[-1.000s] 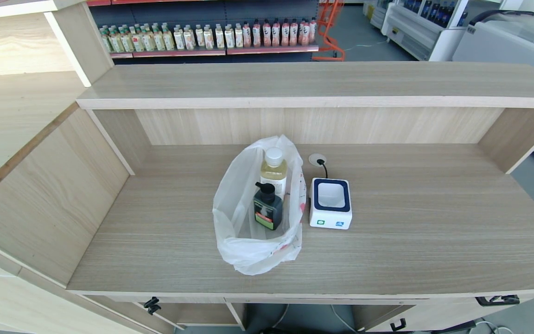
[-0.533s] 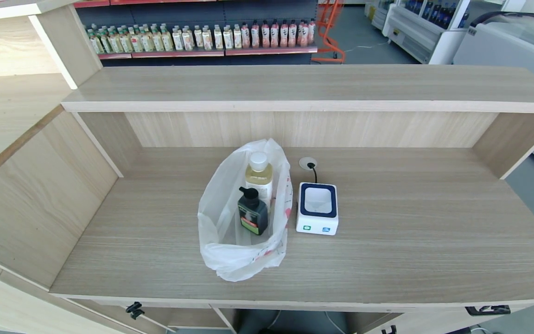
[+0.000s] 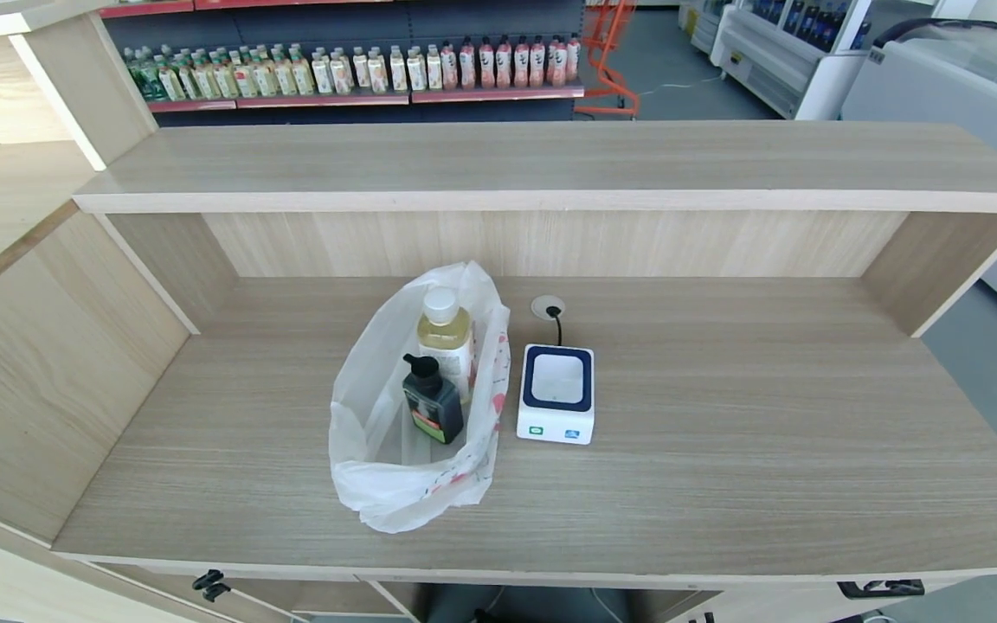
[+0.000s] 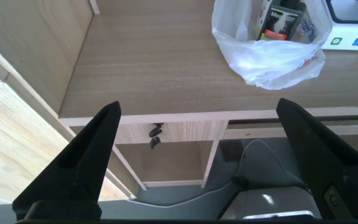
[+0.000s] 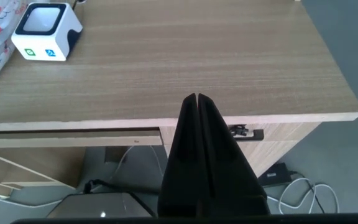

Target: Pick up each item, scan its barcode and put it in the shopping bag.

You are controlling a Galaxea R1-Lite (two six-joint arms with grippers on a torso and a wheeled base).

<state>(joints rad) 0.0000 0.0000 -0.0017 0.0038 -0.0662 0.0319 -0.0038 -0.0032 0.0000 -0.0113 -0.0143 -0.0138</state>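
Two bottles [image 3: 445, 337] stand in the bag [image 3: 403, 493] beside the scanner [image 3: 556, 405]; task apparently complete. Jaws of left gripper [image 4: 199, 107] spread, of right gripper [image 5: 196, 99] closed; both empty.

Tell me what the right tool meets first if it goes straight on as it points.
Probably the bare countertop far back or the panel behind it; the shut right tool points there, well clear of the scanner. Depth is hard to judge.
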